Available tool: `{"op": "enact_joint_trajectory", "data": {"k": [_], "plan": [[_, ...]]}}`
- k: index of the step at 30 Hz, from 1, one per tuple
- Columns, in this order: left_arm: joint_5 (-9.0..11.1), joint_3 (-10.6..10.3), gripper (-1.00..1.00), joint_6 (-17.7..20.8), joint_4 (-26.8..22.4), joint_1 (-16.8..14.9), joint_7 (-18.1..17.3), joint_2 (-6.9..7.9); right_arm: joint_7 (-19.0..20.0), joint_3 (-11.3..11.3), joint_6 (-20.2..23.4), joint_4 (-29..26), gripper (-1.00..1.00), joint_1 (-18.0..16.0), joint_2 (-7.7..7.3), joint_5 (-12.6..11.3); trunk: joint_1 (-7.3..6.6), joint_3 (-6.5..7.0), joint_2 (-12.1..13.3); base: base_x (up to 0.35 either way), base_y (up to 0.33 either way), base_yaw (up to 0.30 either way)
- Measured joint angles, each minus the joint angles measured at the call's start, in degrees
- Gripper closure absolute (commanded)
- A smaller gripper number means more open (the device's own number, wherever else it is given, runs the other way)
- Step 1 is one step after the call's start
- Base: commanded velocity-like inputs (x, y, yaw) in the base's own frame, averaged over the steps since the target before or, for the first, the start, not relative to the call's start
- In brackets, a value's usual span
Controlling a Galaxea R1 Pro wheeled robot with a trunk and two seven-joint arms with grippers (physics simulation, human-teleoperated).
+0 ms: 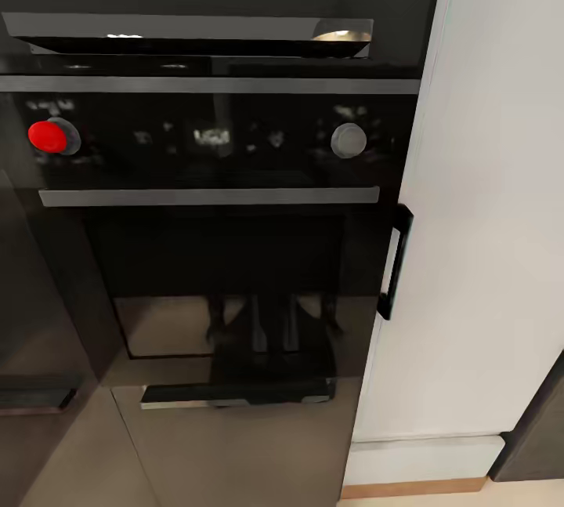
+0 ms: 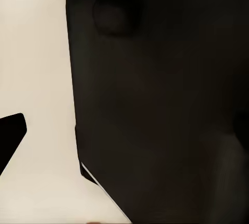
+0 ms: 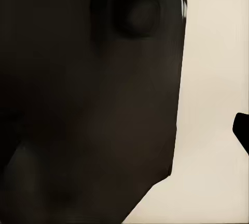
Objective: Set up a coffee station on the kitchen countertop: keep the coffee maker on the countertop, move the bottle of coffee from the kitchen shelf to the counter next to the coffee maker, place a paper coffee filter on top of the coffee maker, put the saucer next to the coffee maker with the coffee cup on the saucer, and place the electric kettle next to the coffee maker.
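Note:
The coffee maker, bottle of coffee, paper coffee filter, saucer, coffee cup, electric kettle and countertop are out of view. The head view faces a built-in black oven [image 1: 227, 256] at close range. In the left wrist view a dark rounded body [image 2: 166, 104] hangs over a pale surface [image 2: 36, 52], with one black fingertip [image 2: 11, 135] poking in at the frame edge. The right wrist view is similar: a dark body [image 3: 88, 104], a pale surface [image 3: 212, 78] and a black fingertip [image 3: 242, 130] at the edge. How the jaws stand cannot be made out.
The oven has a red knob [image 1: 48, 137], a grey knob [image 1: 348, 140] and a long bar handle [image 1: 207, 197]. A tall white cabinet [image 1: 486, 217] with a black handle [image 1: 395, 260] stands to its right. Light floor [image 1: 470, 495] shows at the bottom right.

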Motion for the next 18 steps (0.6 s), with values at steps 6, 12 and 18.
{"op": "enact_joint_trajectory", "data": {"k": [6, 12, 18], "plan": [[-0.08, 0.08, -1.0, -0.57, -0.48, 0.07, -0.09, -0.08, 0.15, -0.1, -0.35, -1.68, -1.0, -1.44, 1.93, 0.0, 0.01, 0.02, 0.01, 0.0, 0.0, 0.0], [-0.08, 0.02, -1.0, -0.59, -0.48, 0.07, -0.08, -0.09, 0.17, -0.22, -0.84, -3.65, -1.0, -1.55, 3.39, 0.0, 0.01, 0.03, 0.01, 0.0, 0.0, -0.095], [-0.08, -0.07, -1.0, -0.63, -0.48, 0.07, -0.08, -0.07, 0.23, -0.23, -0.87, -5.12, -1.0, -1.55, 3.38, 0.0, 0.01, 0.03, 0.01, 0.0, 0.0, -0.253]]}}
